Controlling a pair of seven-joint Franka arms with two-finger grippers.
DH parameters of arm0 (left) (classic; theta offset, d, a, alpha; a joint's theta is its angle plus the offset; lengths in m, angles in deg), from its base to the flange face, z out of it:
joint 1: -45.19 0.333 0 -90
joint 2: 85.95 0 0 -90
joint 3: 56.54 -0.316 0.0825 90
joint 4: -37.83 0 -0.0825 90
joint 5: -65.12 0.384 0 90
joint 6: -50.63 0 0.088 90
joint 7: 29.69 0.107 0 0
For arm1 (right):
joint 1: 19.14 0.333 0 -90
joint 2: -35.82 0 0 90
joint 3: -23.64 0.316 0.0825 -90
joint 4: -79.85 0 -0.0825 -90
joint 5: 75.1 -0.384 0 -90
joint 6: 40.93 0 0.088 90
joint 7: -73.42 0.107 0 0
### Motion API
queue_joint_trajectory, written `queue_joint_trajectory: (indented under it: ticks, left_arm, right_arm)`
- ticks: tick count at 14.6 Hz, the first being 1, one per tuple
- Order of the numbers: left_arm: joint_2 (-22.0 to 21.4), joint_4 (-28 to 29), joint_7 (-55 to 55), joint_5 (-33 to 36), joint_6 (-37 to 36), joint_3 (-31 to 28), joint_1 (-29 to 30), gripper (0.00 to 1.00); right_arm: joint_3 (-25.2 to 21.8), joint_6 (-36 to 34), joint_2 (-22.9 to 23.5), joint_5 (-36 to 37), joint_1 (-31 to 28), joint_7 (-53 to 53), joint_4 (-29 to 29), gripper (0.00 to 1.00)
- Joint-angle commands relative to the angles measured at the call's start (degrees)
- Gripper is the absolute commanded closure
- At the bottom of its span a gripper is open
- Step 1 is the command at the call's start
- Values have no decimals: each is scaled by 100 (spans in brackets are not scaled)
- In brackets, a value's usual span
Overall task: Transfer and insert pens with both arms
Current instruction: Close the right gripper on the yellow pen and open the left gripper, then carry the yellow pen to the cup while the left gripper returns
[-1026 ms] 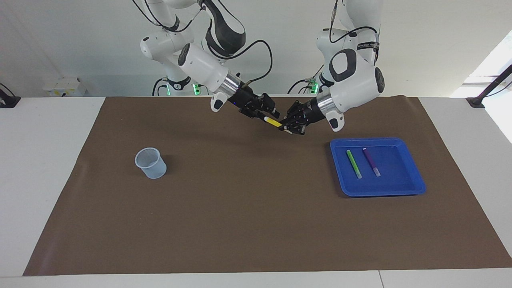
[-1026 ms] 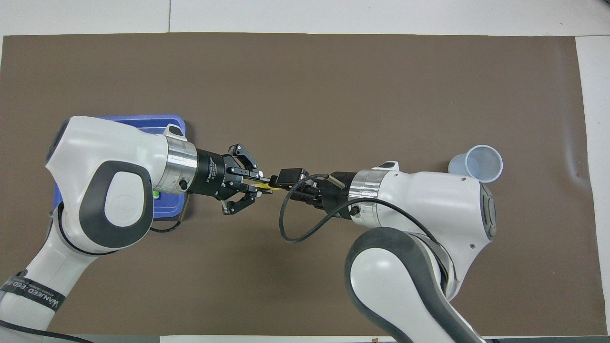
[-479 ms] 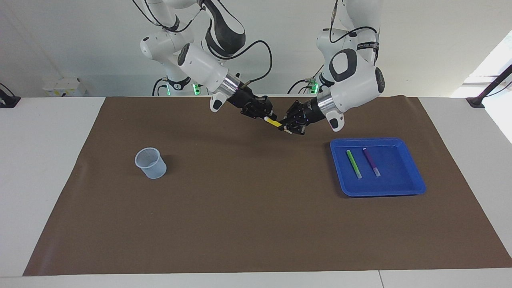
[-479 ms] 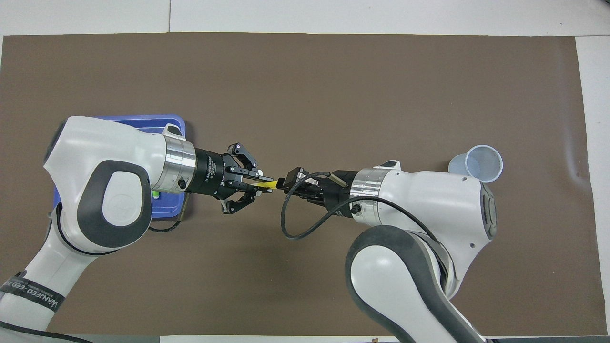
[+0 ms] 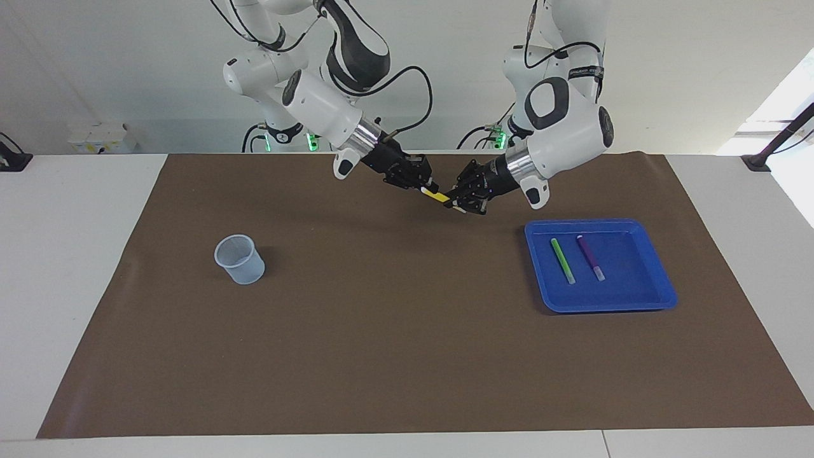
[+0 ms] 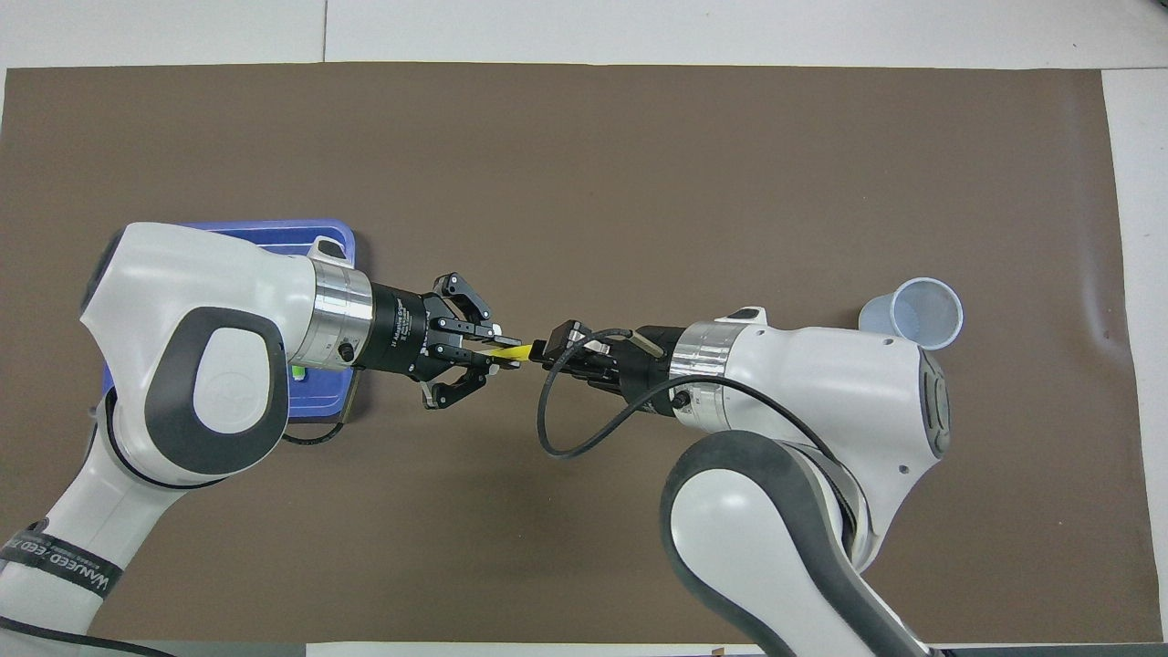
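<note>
White worktop point(image 5: 76, 267), most of it covered by a brown mat point(image 5: 394, 331) that lay flat on it. Two things rested directly on the mat: a clear plastic cup point(image 5: 240, 259), upright, toward the right arm's end; a blue tray point(image 5: 642, 299) toward the left arm's end, well apart from the cup. Mat between them was bare, with faint creases near its edges.

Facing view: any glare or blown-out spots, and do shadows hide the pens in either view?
Facing view: a bright window patch is blown out at the edge toward the left arm's end; the green marker pen and purple marker pen lie evenly lit in the blue plastic tray. Overhead view: soft light, the yellow marker pen shows plainly, while the left arm covers most of the tray.
</note>
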Motion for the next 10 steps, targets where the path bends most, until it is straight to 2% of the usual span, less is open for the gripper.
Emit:
queue_joint_trajectory:
  ticks: [1, 4, 6, 8, 10]
  left_arm:
    - [-233, 193, -64, -100, 110, -37, -92, 0]
    - [-251, 184, -29, -92, 189, -45, -101, 0]
    - [-242, 167, 24, -39, 276, -54, -92, 0]
    - [-233, 158, 233, 75, 382, -63, -74, 0]
    - [-242, 202, 698, 460, 382, -63, -22, 0]
  right_arm:
    - [15, -16, 26, -26, -7, 4, -61, 100]
    - [-12, -497, 8, 595, -200, -14, -123, 100]
    - [-12, -1252, -9, 1525, -577, -14, -394, 100]
    - [-3, -2165, -1, 2798, -937, -40, -798, 100]
    - [-12, -3079, 8, 3855, -1341, -511, -1193, 100]
